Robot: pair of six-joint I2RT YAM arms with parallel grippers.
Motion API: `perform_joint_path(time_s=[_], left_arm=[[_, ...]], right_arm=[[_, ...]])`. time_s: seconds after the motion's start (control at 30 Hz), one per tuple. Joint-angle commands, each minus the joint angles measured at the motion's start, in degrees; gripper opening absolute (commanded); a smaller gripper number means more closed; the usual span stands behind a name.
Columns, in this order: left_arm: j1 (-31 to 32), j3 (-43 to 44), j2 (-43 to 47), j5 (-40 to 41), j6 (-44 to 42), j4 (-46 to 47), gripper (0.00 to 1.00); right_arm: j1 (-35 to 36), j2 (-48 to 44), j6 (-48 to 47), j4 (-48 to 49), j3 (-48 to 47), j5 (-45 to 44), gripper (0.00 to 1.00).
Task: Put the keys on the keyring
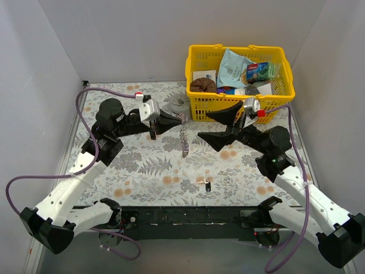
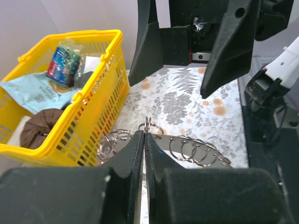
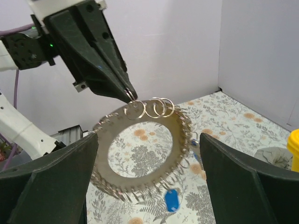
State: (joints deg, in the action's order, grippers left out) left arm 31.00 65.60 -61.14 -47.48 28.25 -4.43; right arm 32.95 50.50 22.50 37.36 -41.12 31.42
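**Left end effector pinched the keyring in mid-air**

The left end effector (image 1: 179,118) had its fingers pressed together on the top of the keyring (image 1: 184,140), holding it off the bench (image 1: 142,165). In the top view the keyring hung edge-on as a thin silvery strip below the fingertips, between the two arms. The right wrist view showed it face-on as a toothed circle (image 3: 181,140), with a few small loops bunched at its upper edge just under the pinching tips (image 3: 130,95). The left wrist view showed the closed fingers (image 2: 138,149) meeting on a small loop, with more loops fanned out to either side.

The right end effector (image 1: 203,126) was spread wide and held nothing. It pointed at the keyring from near by, without touching it.

A yellow basket (image 1: 197,108) of packets stood at the far side, with a grey cup (image 1: 178,103) just beside its left wall. A small piece (image 1: 207,184), too small to identify, lay on the bench nearer the arm bases.
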Motion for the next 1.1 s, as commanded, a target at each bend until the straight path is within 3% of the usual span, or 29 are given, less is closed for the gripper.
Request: perform_joint_path(time_s=[0.0, 0.23, 0.5, 0.77, 1.07], left_arm=[[0.7, -2.5, 5.2, 4.1, -12.2, -2.5, 0.00], [1.2, -5.0, 9.3, 5.0, -22.4, -6.0, 0.00], [1.4, -5.7, 10.3, 7.7, -25.0, -8.5, 0.00], [1.3, -6.0, 7.0, 11.6, -14.8, -8.5, 0.00], [1.3, -15.5, 5.2, 11.0, -1.2, -1.5, 0.00]], right_arm=[[-0.4, -0.4, -0.8, -2.3, 0.6, -0.7, 0.96], [-0.4, 0.1, -1.8, -4.1, 0.5, 0.2, 0.97], [-0.5, 0.4, -3.3, -8.2, 0.3, -0.5, 0.98], [-0.5, 2.0, -3.9, -23.4, -1.2, -4.5, 0.98], [-0.5, 5.2, -4.5, -42.7, 0.7, -10.6, 0.95]])
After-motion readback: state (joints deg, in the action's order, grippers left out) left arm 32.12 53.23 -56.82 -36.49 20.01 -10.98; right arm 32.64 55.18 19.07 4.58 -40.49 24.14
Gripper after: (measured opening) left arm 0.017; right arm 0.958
